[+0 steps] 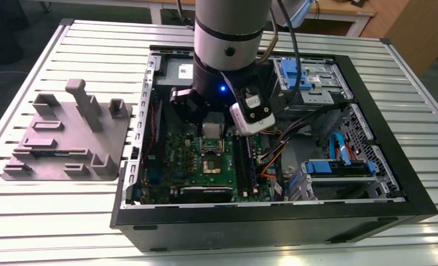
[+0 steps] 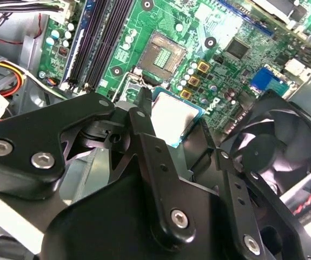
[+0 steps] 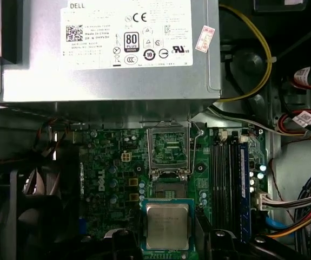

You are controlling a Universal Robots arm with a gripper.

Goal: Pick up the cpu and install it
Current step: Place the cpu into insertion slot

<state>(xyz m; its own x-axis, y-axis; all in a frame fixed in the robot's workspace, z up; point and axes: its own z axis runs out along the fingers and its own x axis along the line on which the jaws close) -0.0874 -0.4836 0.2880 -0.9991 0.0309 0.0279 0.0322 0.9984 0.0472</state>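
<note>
Cpu (image 3: 167,225) clamped by its edges in end effector (image 3: 169,241). From exterior view's left: fixture tray (image 1: 112,147) by worktop (image 1: 49,216) edge, then case (image 1: 278,221), with open socket (image 3: 169,188) just beside cpu. Best kept level, corners squared to socket, lowered gently.

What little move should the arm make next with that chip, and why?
Probably a short slide along the board until the cpu sits squarely over the socket, before any lowering. The gripper is shut on the cpu, and in both wrist views the cpu hangs beside the open socket, not above it.
</note>
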